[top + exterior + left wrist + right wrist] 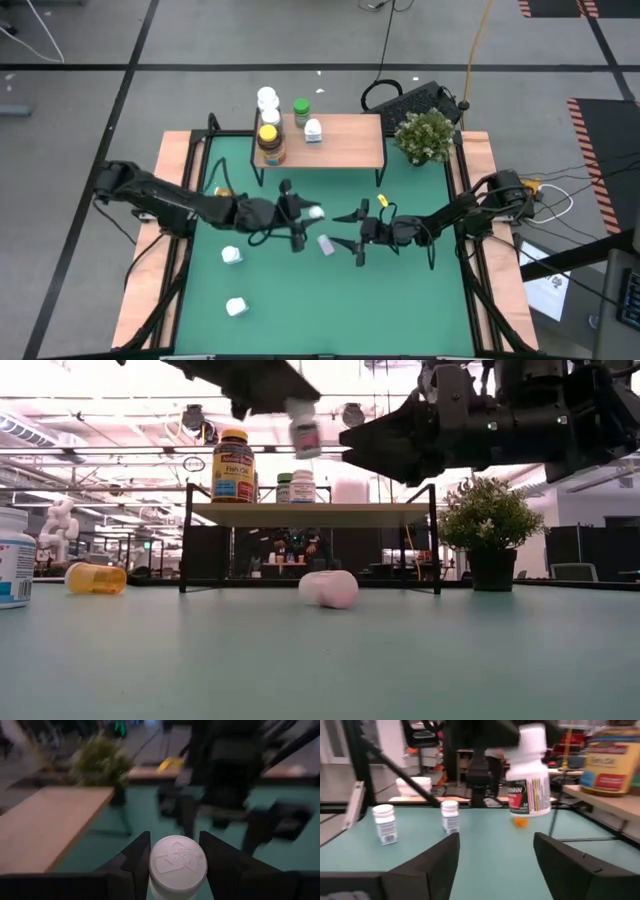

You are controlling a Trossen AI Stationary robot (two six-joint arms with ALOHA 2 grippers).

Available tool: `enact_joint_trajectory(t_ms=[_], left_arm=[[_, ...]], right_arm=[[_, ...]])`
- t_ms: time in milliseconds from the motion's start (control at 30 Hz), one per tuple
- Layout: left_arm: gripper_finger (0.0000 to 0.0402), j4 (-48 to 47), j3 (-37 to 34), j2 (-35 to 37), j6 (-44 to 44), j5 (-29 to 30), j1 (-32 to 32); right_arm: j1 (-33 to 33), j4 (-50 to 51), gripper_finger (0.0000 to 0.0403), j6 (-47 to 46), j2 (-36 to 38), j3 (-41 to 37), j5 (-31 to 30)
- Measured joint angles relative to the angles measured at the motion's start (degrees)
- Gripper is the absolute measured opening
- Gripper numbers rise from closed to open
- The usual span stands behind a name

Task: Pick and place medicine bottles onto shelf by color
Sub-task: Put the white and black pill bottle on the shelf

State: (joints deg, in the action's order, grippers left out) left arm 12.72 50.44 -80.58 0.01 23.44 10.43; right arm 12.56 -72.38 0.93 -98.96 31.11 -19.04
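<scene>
Bottle [177, 864] body behind left end effector [175, 865]

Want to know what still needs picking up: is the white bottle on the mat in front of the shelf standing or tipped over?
Tipped over. The white bottle lies on its side on the green table, in front of the shelf.

Matt wood shelf [340, 140], glossy white plastic bottle [529, 775]

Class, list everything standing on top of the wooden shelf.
On the shelf: an amber bottle with yellow lid, a green bottle, a small white bottle and white bottles at the back corner, partly hidden behind the amber one.
</scene>
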Motion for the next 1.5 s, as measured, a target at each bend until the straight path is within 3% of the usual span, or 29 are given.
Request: enact_joint_trajectory(t_ms=[300,433,800,1167,1500], left_arm=[[0.0150,-21.25,15.71,-1.63,5.98,-0.10,-10.27],[0.0150,-23.27,20.01,-2.69,7.12,-2.54,-16.14],[0.0153,-27.32,20.47,-2.68,5.48,-11.30,-28.62],[0.0156,-26.63,20.33,-8.20,6.72,-13.58,-30.02],[0.0164,-27.19,20.34,-8.73,7.39,-12.98,-31.29]], right_arm=[[-0.28,0.52,0.0267,-0.43,3.19,-2.38,-2.17],[-0.26,1.64,0.0267,-0.17,3.35,-2.51,-2.12],[-0.98,3.29,0.0267,0.17,3.35,-2.51,-2.01],[-1.46,4.00,0.0267,-0.22,3.30,-2.51,-1.95],[-1.54,4.78,0.0267,-0.13,3.28,-2.51,-1.91]])
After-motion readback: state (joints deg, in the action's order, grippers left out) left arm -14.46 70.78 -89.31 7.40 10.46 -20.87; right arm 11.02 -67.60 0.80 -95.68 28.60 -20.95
